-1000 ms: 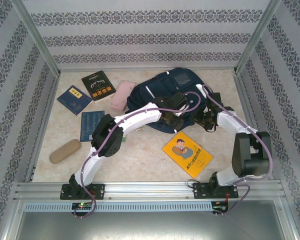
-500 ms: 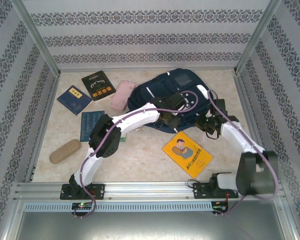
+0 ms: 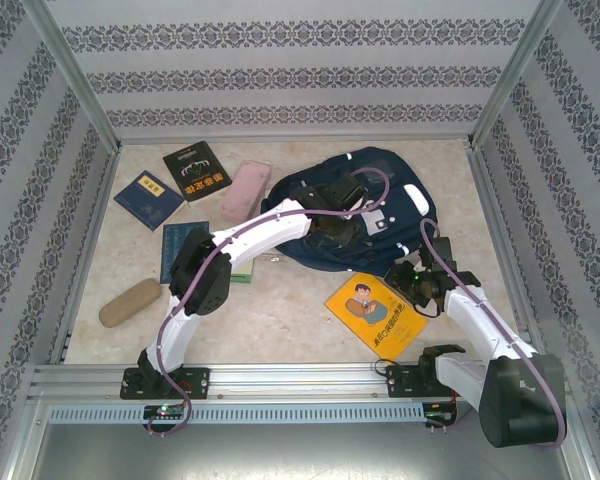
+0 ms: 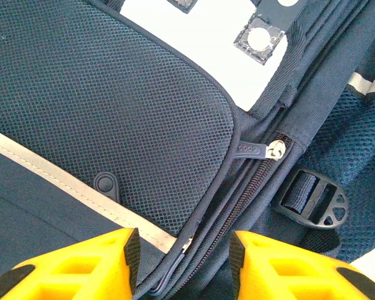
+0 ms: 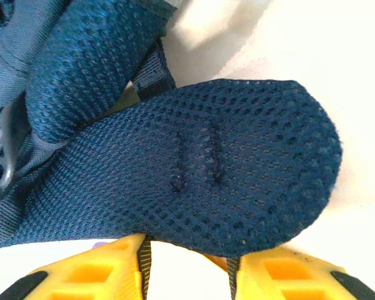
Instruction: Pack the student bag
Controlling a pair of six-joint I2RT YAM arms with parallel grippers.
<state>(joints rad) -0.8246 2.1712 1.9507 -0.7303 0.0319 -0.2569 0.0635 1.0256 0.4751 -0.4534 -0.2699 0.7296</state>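
From above: the student bag (image 3: 385, 172) lies at the far centre-right of the table (image 3: 280, 310), front patches upward; the left gripper (image 3: 355, 218) sits on its middle; the right gripper (image 3: 408, 282) is low at the bag's near edge, beside the yellow book (image 3: 375, 310). Left wrist: the left gripper (image 4: 182, 240) has its fingers parted over the bag's (image 4: 112, 94) zip seam, zip pull (image 4: 253, 149) and buckle (image 4: 312, 203) beyond; whether fabric is nipped, I cannot tell. Right wrist: the right gripper (image 5: 187, 247) is spread, the mesh shoulder strap (image 5: 225, 169) lying face-on across its gap.
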